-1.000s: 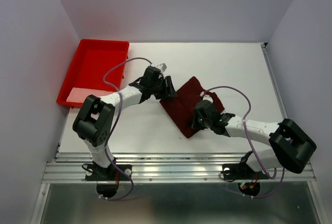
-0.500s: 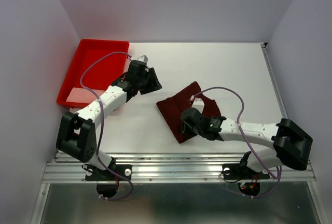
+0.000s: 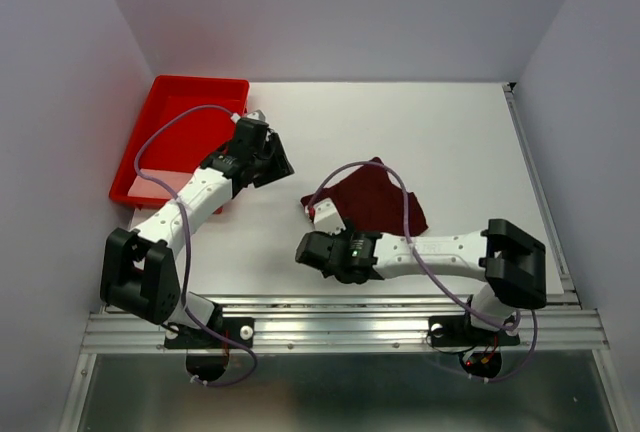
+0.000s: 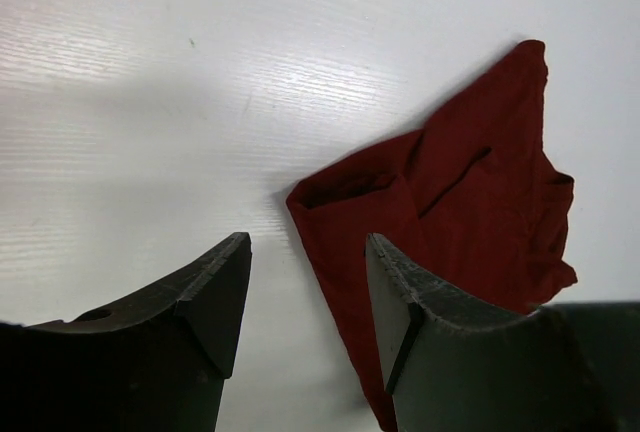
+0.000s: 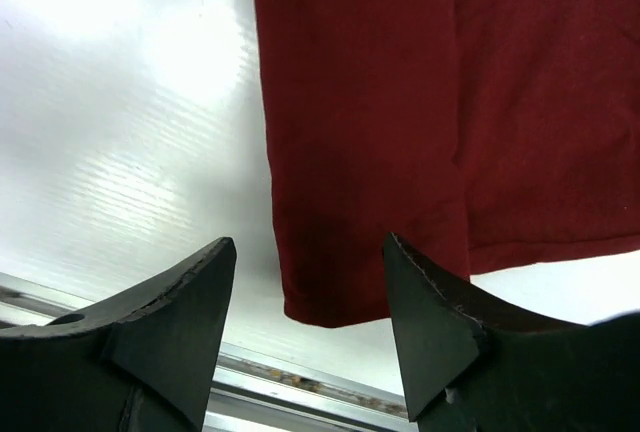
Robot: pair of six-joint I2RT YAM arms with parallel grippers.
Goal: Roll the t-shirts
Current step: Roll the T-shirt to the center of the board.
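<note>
While hanging over the white tabletop (image 3: 470, 132), gapes open & empty: left claw (image 3: 270, 159) (image 4: 306, 244). Sits toward the left, just right of red tray (image 3: 200, 81), no cloth between fingers. In left wrist view, aims at bare tabletop, w/ left corner of t-shirt (image 3: 375, 202) (image 4: 460, 202) (image 5: 370, 122) just past its right-hand finger. Not touching cloth, as far as can tell.

Right claw (image 3: 308, 250) (image 5: 310, 242): low near front edge, left of centre, jaws spread wide, gripping nothing. In right wrist view, hovers over t-shirt's near edge. Whether fingertips brush cloth, can't tell.

T-shirt: dark maroon, plain, lies on tabletop approx centre, to the right of left claw & just far-right of right claw. Folded into a rough flat slab, several layers, w/ one point sticking toward far side & a ragged right edge. In right wrist view, fold line down its length, one panel overlapping the other. In left wrist view, small tucked lip at left corner. Not rolled up yet.

In right wrist view, strip of white tabletop between cloth's edge & metal rail (image 3: 350, 324) (image 5: 300, 384) at front.

Tray: far-left corner, well apart from t-shirt, pale patch at its near end.

Purple cable (image 3: 403, 202) from right arm: loops above t-shirt in top view.
</note>
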